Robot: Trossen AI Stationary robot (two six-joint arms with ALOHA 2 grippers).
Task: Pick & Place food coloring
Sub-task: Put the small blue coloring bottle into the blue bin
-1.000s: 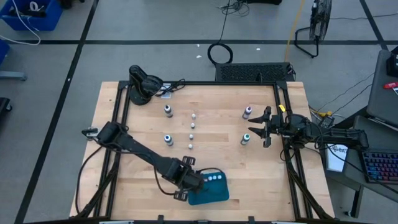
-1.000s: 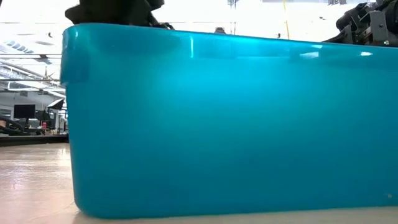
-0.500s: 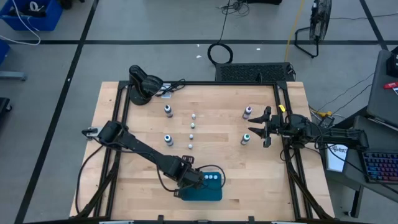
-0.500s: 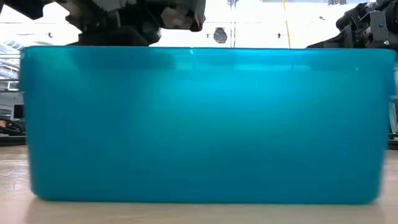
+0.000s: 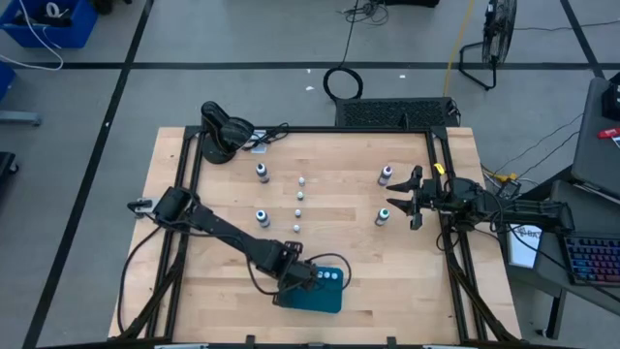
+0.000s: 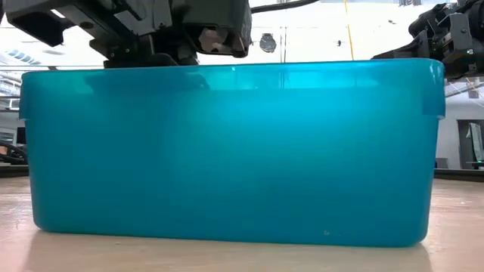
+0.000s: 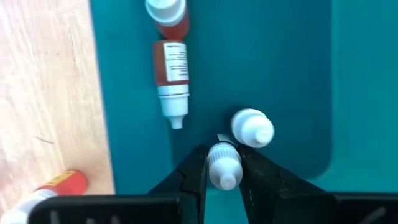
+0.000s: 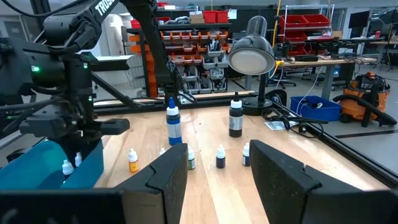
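teal tray (image 5: pixel 312 299) shifted left; left fingers (image 7: pixel 199 171) clamp tiny white-capped bottle (image 7: pixel 224 165); right fingers (image 8: pixel 165 171) apart.

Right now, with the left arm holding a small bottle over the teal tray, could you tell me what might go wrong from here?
The left gripper has its jaws shut on a small dropper bottle right beside an upright bottle in the teal tray; releasing or withdrawing could knock that one over. The arm reaches low over the tray, so a careless retreat might drag or shift it. The right gripper waits near the green-capped bottle, which it could topple when it moves.
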